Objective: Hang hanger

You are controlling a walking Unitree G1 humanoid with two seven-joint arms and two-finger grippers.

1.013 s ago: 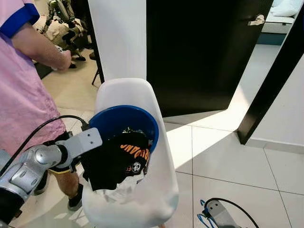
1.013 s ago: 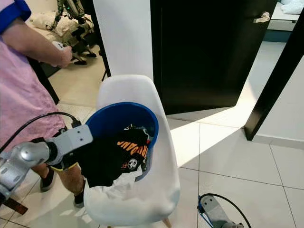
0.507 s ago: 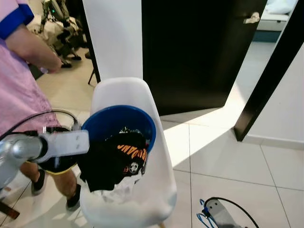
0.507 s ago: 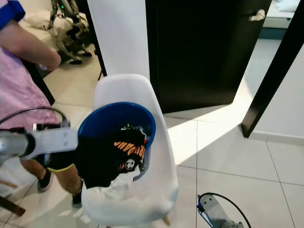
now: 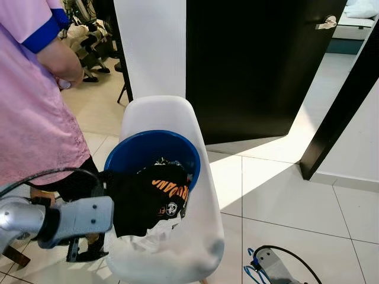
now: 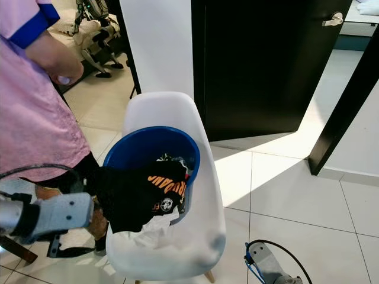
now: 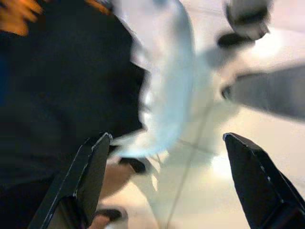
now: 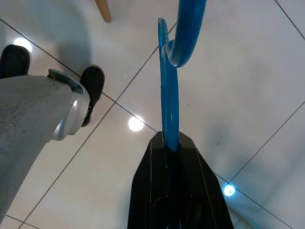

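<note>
You're moving the open, empty left end effector (image 7: 162,176) away from the basket (image 5: 133,155), while the right end effector (image 8: 172,143) is clamping the hanger (image 8: 170,95), unhung.

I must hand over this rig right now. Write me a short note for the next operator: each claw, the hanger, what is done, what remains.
Right claw: shut on the blue hanger, held low over the tiled floor.
Left claw: open, holding nothing, beside the white chair.
On the chair: a blue basket with a black shirt draped over its rim. A person stands close on the left.
Done: hanger in grip.
Left: hang it; no rail is visible yet.
</note>
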